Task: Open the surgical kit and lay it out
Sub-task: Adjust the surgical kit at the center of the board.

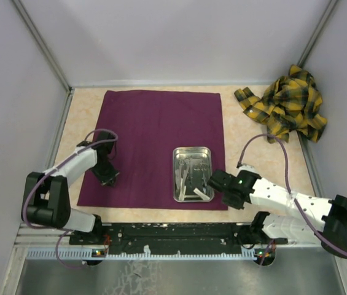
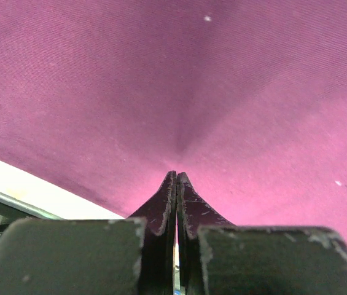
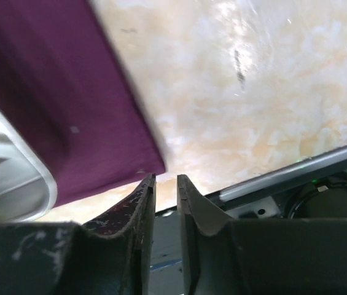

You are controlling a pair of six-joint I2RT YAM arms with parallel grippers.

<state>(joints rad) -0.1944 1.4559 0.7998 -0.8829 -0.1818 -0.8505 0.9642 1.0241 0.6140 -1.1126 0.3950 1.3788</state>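
Observation:
The surgical kit's dark purple cloth (image 1: 155, 135) lies spread flat on the table. The steel tray (image 1: 176, 166) stands on the cloth's near right part, with thin metal instruments (image 1: 191, 178) and white pieces inside. My left gripper (image 1: 107, 175) is shut, its tips touching the cloth (image 2: 191, 80) near its near-left edge, where the gripper's shadow runs towards its tips (image 2: 177, 175). My right gripper (image 1: 213, 182) hovers by the cloth's near-right corner (image 3: 50, 123), just right of the tray (image 3: 7, 178). The right gripper (image 3: 166, 179) stands a little open and holds nothing.
A crumpled yellow and black plaid cloth (image 1: 287, 104) lies in the far right corner. Grey walls close in the table on three sides. A metal rail (image 1: 179, 233) runs along the near edge between the arm bases.

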